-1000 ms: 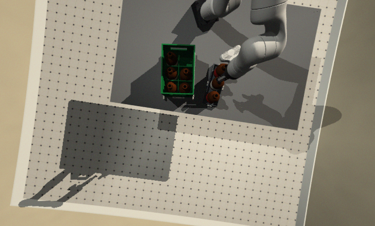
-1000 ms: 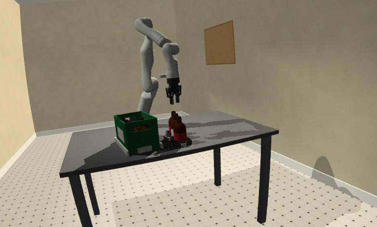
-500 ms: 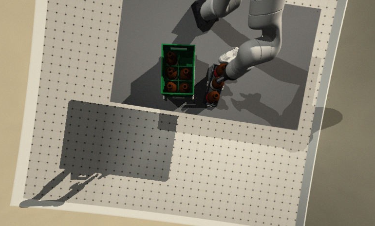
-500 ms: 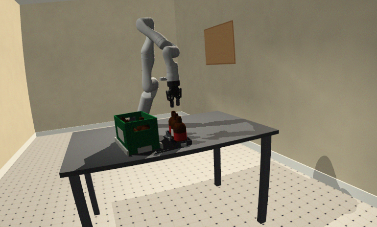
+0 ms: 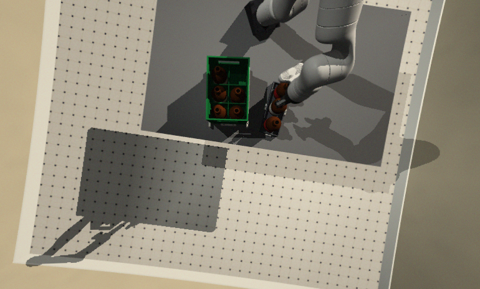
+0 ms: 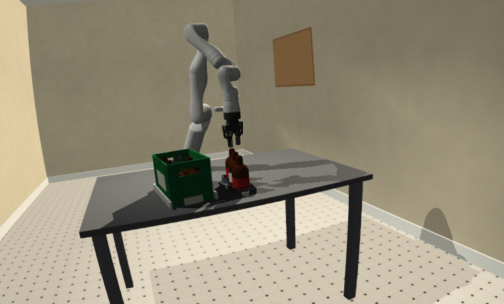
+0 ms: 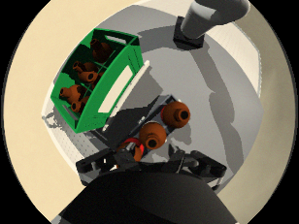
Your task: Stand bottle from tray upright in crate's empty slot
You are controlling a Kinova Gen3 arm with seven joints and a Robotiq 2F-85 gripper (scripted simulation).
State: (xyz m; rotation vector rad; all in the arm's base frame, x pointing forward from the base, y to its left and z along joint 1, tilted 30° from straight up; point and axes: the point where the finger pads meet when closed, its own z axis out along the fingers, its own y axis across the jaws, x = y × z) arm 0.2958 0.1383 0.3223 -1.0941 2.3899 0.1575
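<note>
The green crate (image 5: 227, 120) (image 6: 190, 187) (image 7: 92, 114) holds several brown bottles; its empty slot (image 5: 237, 74) is at the back right in the top view. The dark tray (image 5: 269, 96) (image 6: 252, 189) stands right of the crate with three upright bottles in a row. The front bottle (image 5: 272, 124) (image 6: 240, 175) has a red label, and my gripper partly hides it in the wrist view. The middle bottle (image 5: 278, 106) (image 7: 152, 135) has a white label. The back bottle (image 5: 281, 90) (image 7: 175, 114) has a red label. My gripper (image 6: 234, 145) (image 7: 151, 148) is open and empty, pointing down above the bottles.
The grey table (image 5: 342, 118) (image 6: 284, 170) (image 7: 199, 125) carries the crate and tray, with a narrow gap between them. Both stand near its front edge. The robot's base (image 5: 261, 30) (image 7: 188, 35) is at the back. The crate's walls rise around its bottles.
</note>
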